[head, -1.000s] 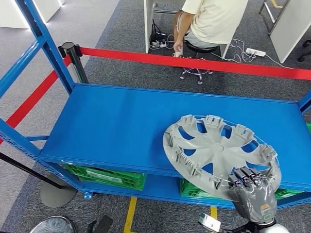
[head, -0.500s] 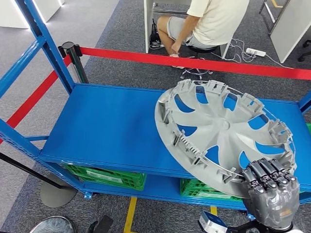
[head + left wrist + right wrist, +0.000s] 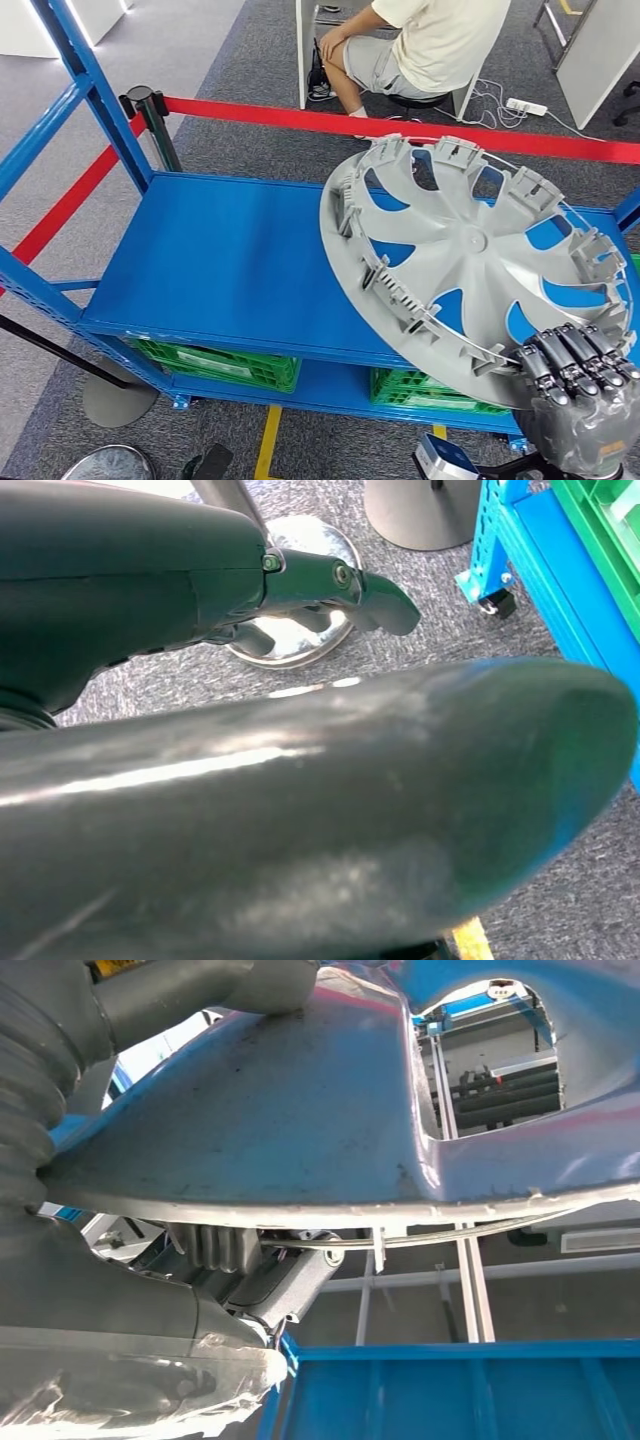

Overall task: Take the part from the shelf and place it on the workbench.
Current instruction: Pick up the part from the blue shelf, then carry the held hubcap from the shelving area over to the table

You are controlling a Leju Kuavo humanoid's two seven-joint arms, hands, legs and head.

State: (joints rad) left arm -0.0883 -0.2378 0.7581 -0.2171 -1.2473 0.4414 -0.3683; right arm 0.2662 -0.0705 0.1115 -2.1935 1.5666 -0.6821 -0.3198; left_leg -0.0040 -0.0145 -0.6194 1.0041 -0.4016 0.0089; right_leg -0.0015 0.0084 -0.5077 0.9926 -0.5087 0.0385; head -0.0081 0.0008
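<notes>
moved: hubcap (image 3: 468, 265) lifted higher, tilted up off shelf (image 3: 226, 260) versus a second ago
right hand (image 3: 581, 400): clamped on hubcap's near rim
left hand: empty, idle
risk: one-edge grip, hubcap may slip or clip shelf

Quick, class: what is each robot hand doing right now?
Left hand: empty and idle.
Right hand: fingers gripping the hubcap by its rim.
</notes>
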